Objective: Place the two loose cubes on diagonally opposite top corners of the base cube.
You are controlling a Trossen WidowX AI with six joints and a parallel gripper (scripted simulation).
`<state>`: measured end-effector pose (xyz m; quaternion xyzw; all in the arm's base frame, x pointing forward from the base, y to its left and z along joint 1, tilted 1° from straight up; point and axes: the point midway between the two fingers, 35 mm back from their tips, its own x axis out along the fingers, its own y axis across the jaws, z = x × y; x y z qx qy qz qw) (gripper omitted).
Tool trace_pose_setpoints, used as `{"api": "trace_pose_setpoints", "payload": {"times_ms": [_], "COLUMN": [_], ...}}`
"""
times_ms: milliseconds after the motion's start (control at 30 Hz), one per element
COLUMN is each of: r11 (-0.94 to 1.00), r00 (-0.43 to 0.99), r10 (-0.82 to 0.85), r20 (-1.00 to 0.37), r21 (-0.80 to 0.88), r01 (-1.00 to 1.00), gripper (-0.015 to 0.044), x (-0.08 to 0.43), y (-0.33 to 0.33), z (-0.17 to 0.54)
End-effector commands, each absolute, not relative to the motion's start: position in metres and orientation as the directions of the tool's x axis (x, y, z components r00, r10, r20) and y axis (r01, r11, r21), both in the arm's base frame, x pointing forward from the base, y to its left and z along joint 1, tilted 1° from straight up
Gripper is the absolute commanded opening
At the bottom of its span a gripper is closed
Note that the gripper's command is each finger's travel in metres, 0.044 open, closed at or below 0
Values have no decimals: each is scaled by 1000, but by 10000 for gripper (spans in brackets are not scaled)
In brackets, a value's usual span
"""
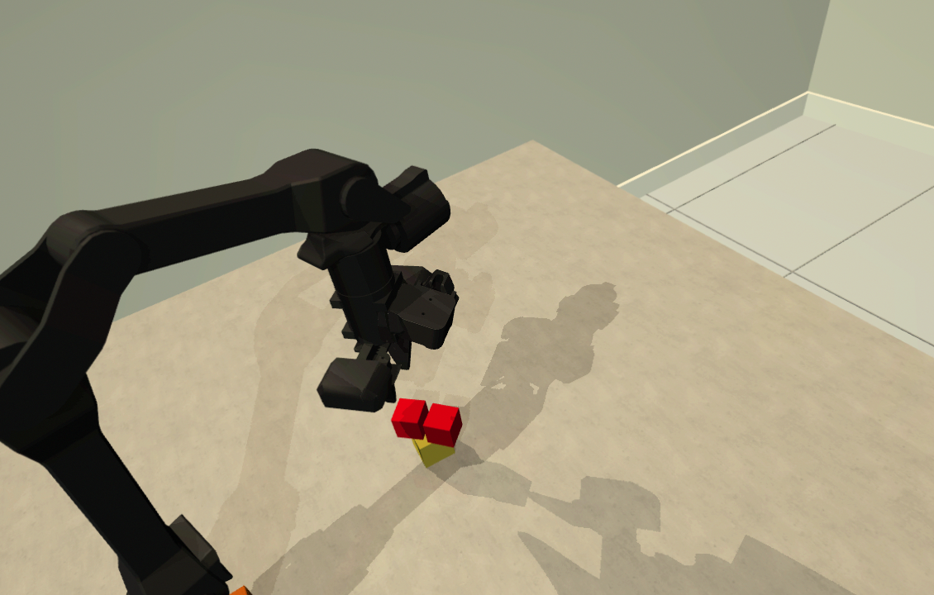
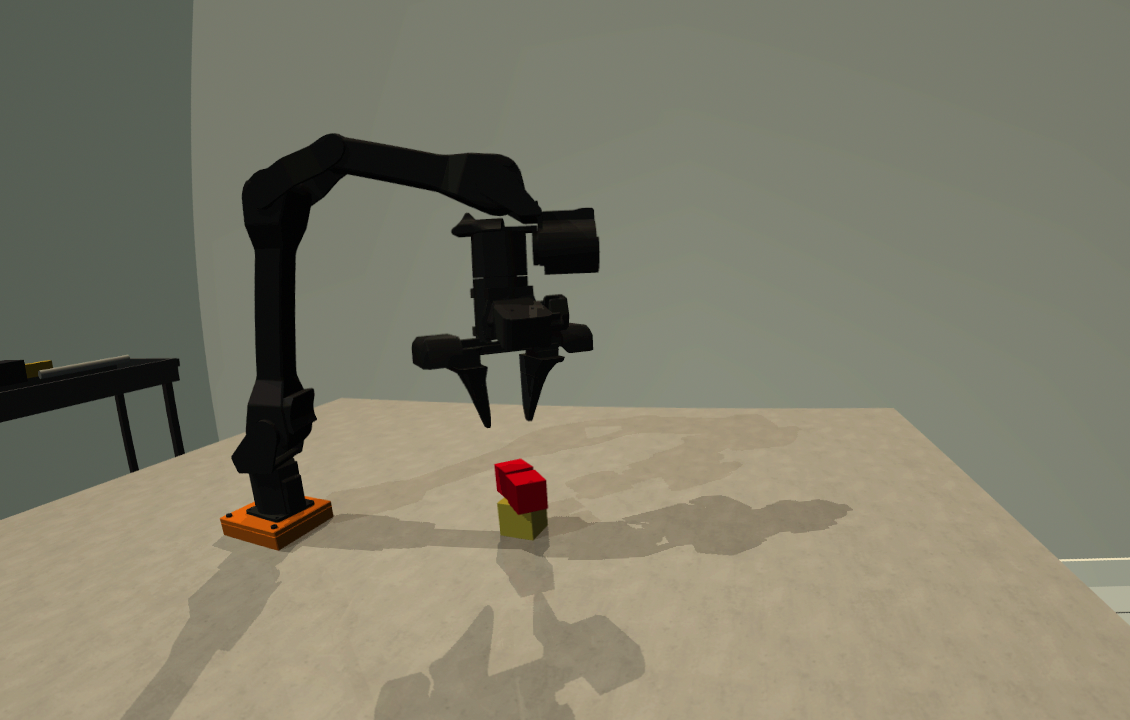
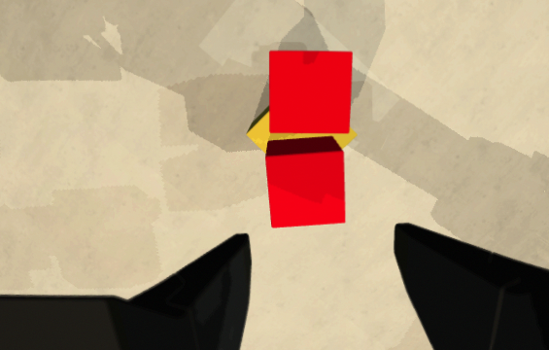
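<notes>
The yellow base cube [image 1: 435,453] [image 2: 516,522] [image 3: 258,131] stands on the table. One red cube [image 1: 443,424] [image 2: 530,495] [image 3: 310,92] rests on one of its top corners and looks level. The other red cube [image 1: 409,417] [image 2: 511,466] [image 3: 307,190] sits over the opposite corner. Its top narrows toward the outer edge in the wrist view, so it may tip slightly outward. A narrow gap shows between the red cubes. My gripper [image 1: 397,383] [image 2: 508,422] [image 3: 322,242] is open and empty, above the cubes and clear of them.
The arm's orange base [image 2: 251,528] is bolted at the left of the table [image 1: 678,414] [image 2: 864,617]. A dark side bench [image 2: 104,380] stands beyond the table at the left. Arm shadows cross the tabletop around the stack.
</notes>
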<state>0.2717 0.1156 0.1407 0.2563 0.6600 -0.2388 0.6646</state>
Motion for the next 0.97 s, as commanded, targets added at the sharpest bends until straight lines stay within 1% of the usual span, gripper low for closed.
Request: {"api": "trace_pose_setpoints", "payload": {"times_ms": [0, 133, 167, 267, 400, 467, 933], "r11": [755, 755, 755, 754, 754, 754, 754], "r00": [17, 16, 11, 10, 7, 6, 6], "r10": [22, 21, 20, 22, 28, 29, 30], "r20": [-1000, -1000, -1000, -1000, -1000, -1000, -1000], "r21": [28, 27, 22, 24, 26, 26, 26], "r01": [655, 656, 656, 656, 656, 656, 656], "gripper": [284, 389, 400, 400, 400, 400, 400], "x": [272, 272, 270, 262, 239, 229, 228], "y": [116, 116, 117, 147, 198, 213, 215], "z": [145, 146, 143, 145, 148, 148, 148]}}
